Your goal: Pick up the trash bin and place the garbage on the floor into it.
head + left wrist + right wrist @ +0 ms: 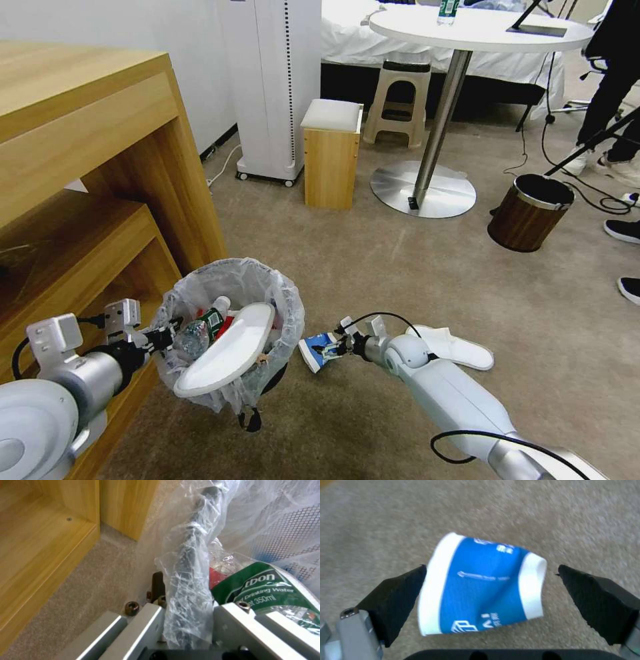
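over carpet [586,517], right gripper [490,580] straddles blue cup [483,587].

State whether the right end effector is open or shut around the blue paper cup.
Open. The right end effector has a black pad on each side of the blue paper cup, with a visible gap to one pad.

Your right hand [491,580] sits low over beige short-pile floor [386,517]. Two black wedge-shaped fingertips [395,600] spread wide apart, one at each side of blue paper cup [483,587]. Cup lies on its side, blue body with white bands at both ends and small white print, wall dented. One fingertip just beside cup's wider white rim, possibly touching; other fingertip stands clear of cup's narrower end, carpet visible in gap.
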`<state>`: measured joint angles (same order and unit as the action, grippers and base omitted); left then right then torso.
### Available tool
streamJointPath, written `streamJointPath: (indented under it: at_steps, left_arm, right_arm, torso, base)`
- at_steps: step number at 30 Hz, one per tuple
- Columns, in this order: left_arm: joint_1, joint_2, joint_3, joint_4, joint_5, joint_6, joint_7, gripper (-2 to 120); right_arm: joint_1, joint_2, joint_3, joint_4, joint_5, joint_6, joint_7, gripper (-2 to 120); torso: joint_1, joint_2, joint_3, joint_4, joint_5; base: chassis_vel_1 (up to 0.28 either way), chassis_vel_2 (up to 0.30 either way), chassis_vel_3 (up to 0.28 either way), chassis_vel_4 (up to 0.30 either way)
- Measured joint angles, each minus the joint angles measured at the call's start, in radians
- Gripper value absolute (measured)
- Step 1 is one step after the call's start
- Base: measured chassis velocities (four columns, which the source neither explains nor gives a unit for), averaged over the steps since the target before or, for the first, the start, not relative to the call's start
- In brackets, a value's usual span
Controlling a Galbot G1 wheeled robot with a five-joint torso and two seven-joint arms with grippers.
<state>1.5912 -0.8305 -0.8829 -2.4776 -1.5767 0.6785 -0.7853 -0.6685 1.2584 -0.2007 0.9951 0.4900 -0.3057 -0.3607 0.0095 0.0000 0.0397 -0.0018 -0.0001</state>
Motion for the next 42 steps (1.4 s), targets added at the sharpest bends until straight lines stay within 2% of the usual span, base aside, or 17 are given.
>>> streamJointPath:
  at_steps: [5, 13, 26, 29, 38, 41, 42]
  left_arm:
    - [-0.001, -0.001, 0.001, 0.002, 0.0, 0.0, 0.0, 0]
    - [-0.003, -0.003, 0.005, 0.005, 0.003, 0.0, 0.003, 0]
    - [-0.004, -0.004, 0.008, 0.006, 0.006, -0.001, 0.006, 0]
    - [-0.002, -0.007, 0.008, 0.006, 0.006, -0.002, 0.008, 0]
    - [-0.005, -0.006, 0.009, 0.006, 0.007, -0.003, 0.009, 0]
    - [-0.005, -0.005, 0.01, 0.006, 0.007, -0.003, 0.009, 0]
    - [-0.005, -0.005, 0.01, 0.006, 0.007, -0.003, 0.009, 0]
  right_arm:
    - [0.001, 0.019, 0.002, -0.038, 0.0, -0.007, 0.037, 100]
    - [0.0, 0.026, 0.014, -0.064, -0.001, -0.008, 0.036, 100]
    - [0.016, 0.052, 0.027, -0.126, -0.019, 0.047, -0.041, 100]
    - [0.025, 0.066, 0.028, -0.163, -0.038, 0.088, -0.071, 100]
    - [0.025, 0.07, 0.027, -0.171, -0.064, 0.076, -0.071, 100]
    - [0.023, 0.069, 0.031, -0.175, -0.071, 0.075, -0.072, 89]
    - [0.023, 0.069, 0.031, -0.175, -0.071, 0.075, -0.072, 89]
  torso:
    - [0.0, 0.0, 0.0, 0.0, 0.0]
    - [0.0, 0.0, 0.0, 0.0, 0.0]
    - [0.0, 0.0, 0.0, 0.0, 0.0001]
    - [0.0, 0.0, 0.0, 0.0, 0.0001]
    - [0.0, 0.0, 0.0, 0.0, 0.0001]
    - [0.0, 0.0, 0.0, 0.0, 0.0001]
    - [0.0, 0.0, 0.0, 0.0, 0.0001]
  base:
    - [0.0, 0.0, 0.0, 0.0]
    - [0.0, 0.0, 0.0, 0.0]
    - [0.0, 0.0, 0.0, 0.0]
    - [0.0, 0.0, 0.0, 0.0]
    - [0.0, 0.0, 0.0, 0.0]
    - [0.0, 0.0, 0.0, 0.0]
    - [0.0, 0.0, 0.0, 0.0]
